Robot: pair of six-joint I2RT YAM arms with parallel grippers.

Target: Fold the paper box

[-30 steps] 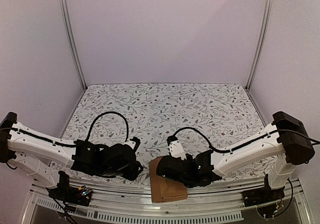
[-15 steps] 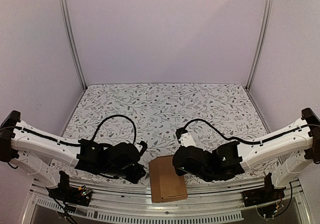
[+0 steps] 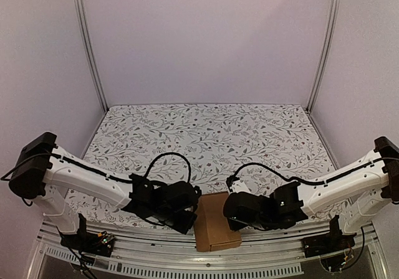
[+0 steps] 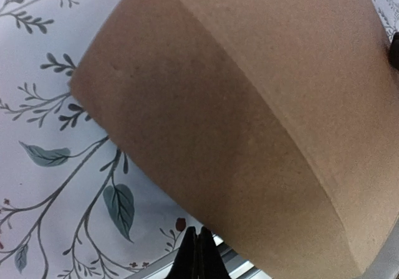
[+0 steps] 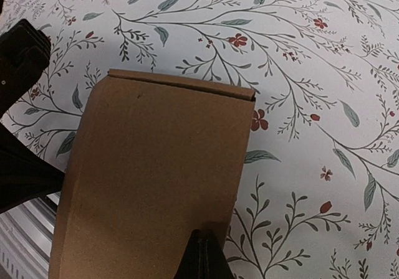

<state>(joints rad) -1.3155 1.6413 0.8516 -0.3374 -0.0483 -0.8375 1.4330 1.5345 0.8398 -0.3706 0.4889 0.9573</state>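
The paper box (image 3: pixel 216 223) is a closed brown carton lying flat at the table's near edge, between my two grippers. My left gripper (image 3: pixel 191 219) is at its left side, shut and empty. In the left wrist view the paper box (image 4: pixel 249 104) fills most of the frame, and the left gripper (image 4: pixel 198 234) points at its side wall with the tips together. My right gripper (image 3: pixel 233 217) is at the carton's right side. In the right wrist view the right gripper (image 5: pixel 204 236) is shut with its tip over the top of the paper box (image 5: pixel 156 179), near the right edge.
The floral tablecloth (image 3: pixel 206 136) covers the table. A metal rail (image 3: pixel 187 254) runs along the near edge, just under the carton's near end. The left arm's black parts (image 5: pixel 22 167) show at the left of the right wrist view. White walls enclose the back and sides.
The left gripper has shut and moved right, up to the carton's left side. The right gripper has drawn back to the carton's right side. The carton has shifted a little to the right.
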